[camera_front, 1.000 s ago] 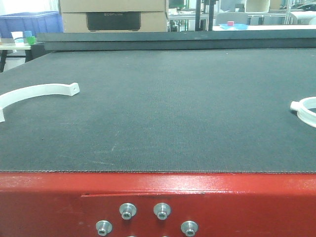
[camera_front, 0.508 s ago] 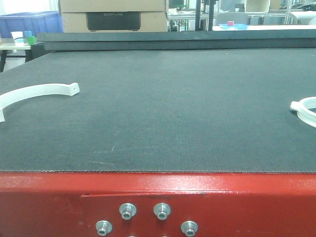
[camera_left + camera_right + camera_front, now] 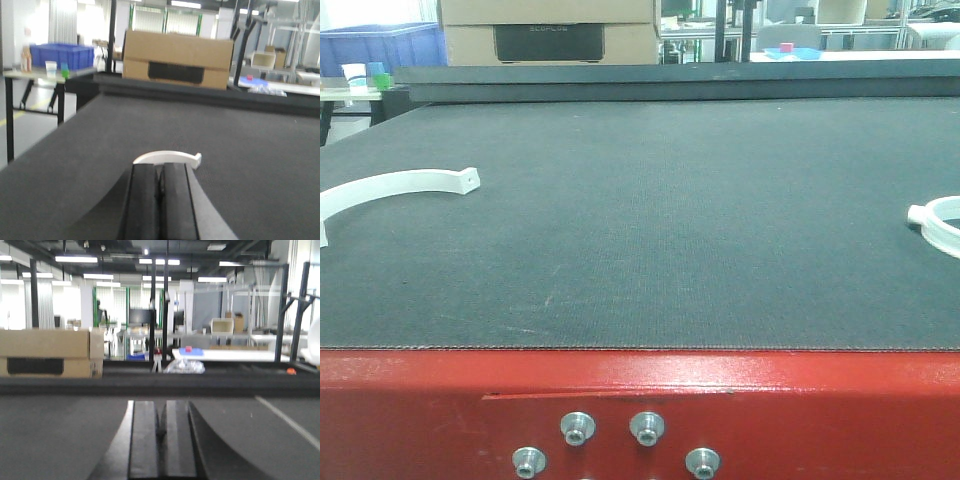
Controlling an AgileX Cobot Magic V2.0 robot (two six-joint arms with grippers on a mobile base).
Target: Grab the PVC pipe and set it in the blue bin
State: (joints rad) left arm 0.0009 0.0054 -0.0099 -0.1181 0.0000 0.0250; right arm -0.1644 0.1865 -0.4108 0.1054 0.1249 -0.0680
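Bright, even indoor light. In the right wrist view, ceiling strip lights (image 3: 76,259) glow above the cardboard box (image 3: 50,359), and windows (image 3: 12,305) behind it wash out white. Both wrist views are soft; the left gripper (image 3: 160,172) and right gripper (image 3: 161,407) blur darkly in front of the box.

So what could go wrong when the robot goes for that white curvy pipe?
1. The left jaws are shut; unless they open first, they may just shove the thin white curved PVC pipe piece across the dark mat.
2. The blue plastic bin sits far back on another table, so the pipe could slip during the long carry.
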